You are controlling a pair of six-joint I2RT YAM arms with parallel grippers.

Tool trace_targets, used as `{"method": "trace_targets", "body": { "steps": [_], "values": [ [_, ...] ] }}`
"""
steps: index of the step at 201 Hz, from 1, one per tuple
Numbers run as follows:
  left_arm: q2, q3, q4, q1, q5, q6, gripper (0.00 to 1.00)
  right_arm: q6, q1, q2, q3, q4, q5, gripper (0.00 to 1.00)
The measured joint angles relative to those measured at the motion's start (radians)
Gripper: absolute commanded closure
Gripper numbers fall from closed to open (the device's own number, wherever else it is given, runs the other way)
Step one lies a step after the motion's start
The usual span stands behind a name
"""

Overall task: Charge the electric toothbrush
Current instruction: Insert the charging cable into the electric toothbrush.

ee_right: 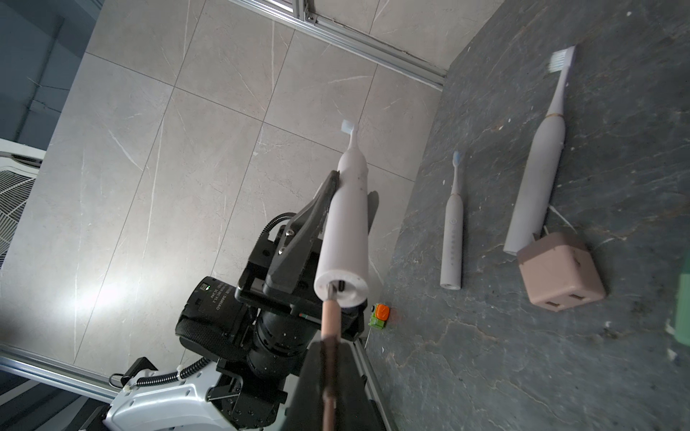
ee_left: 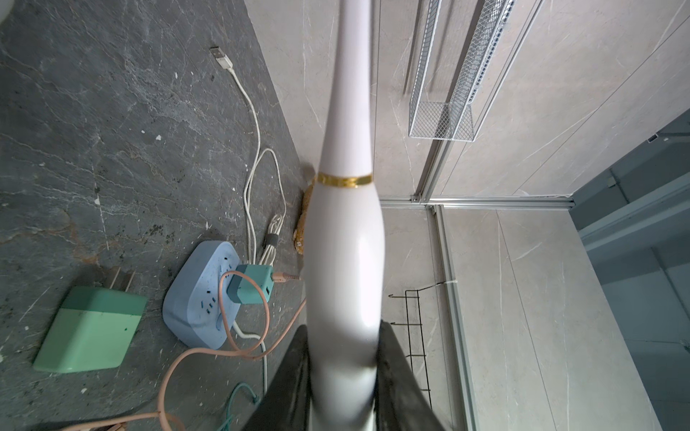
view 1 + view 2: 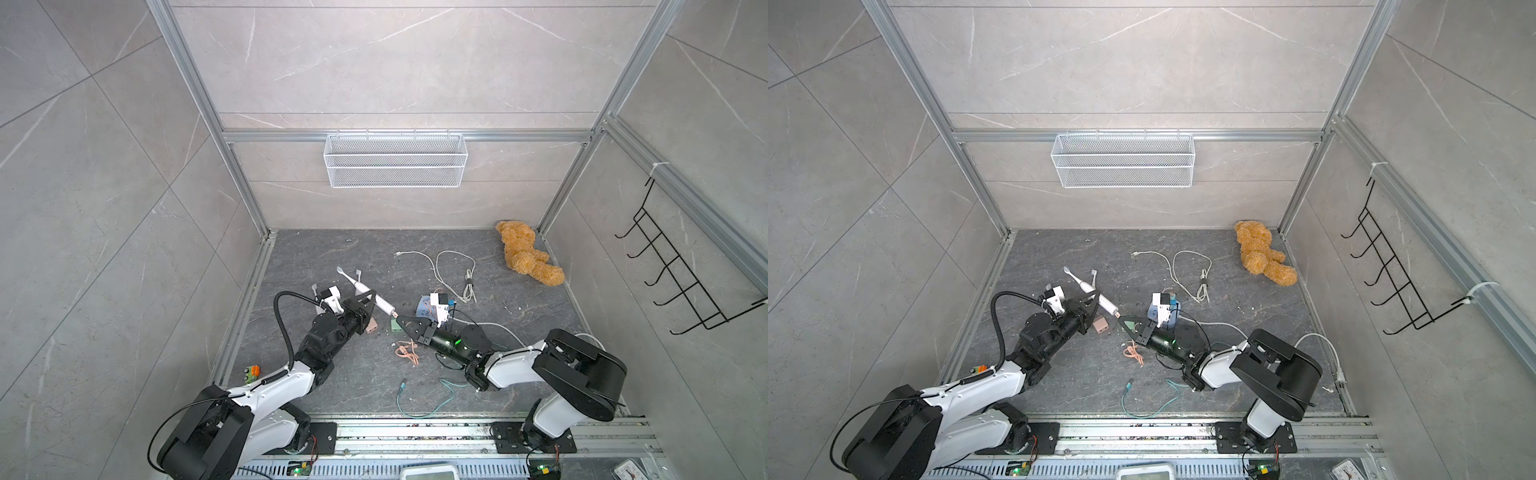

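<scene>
My left gripper is shut on the handle of a white electric toothbrush with a gold ring. It holds the toothbrush off the floor, base end towards the right arm. My right gripper is shut on the pink charging plug. The plug's tip touches the flat base of the toothbrush, just beside the dark port. The pink cable runs to a teal adapter on the blue power strip.
Two more toothbrushes and a pink cube adapter lie on the floor behind the left gripper. A green adapter, a white cable, a green cable and a teddy bear lie around. A wire basket hangs on the back wall.
</scene>
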State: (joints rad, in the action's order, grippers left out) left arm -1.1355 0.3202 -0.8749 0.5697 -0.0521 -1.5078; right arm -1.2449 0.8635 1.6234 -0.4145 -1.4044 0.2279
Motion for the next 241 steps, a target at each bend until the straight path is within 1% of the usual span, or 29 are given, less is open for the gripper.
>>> {"method": "trace_targets", "body": {
  "steps": [45, 79, 119, 162, 241],
  "values": [
    [0.0, -0.004, -0.014, 0.0, 0.016, 0.0, 1.0, -0.014, -0.008, 0.04, -0.017, -0.03, 0.005, 1.0],
    [0.0, -0.005, -0.02, 0.0, 0.018, 0.0, 1.0, -0.021, -0.013, 0.04, -0.018, -0.034, 0.009, 1.0],
    [0.0, -0.019, -0.074, 0.0, 0.025, 0.002, 1.0, -0.062, -0.023, 0.044, -0.035, -0.04, 0.032, 1.0],
    [0.0, -0.019, -0.095, 0.0, 0.019, 0.021, 1.0, -0.106, -0.042, 0.041, -0.037, -0.044, 0.069, 1.0],
    [-0.042, -0.019, -0.189, 0.001, -0.021, 0.047, 1.0, -0.16, -0.107, 0.011, -0.044, -0.017, 0.182, 1.0]
  ]
}}
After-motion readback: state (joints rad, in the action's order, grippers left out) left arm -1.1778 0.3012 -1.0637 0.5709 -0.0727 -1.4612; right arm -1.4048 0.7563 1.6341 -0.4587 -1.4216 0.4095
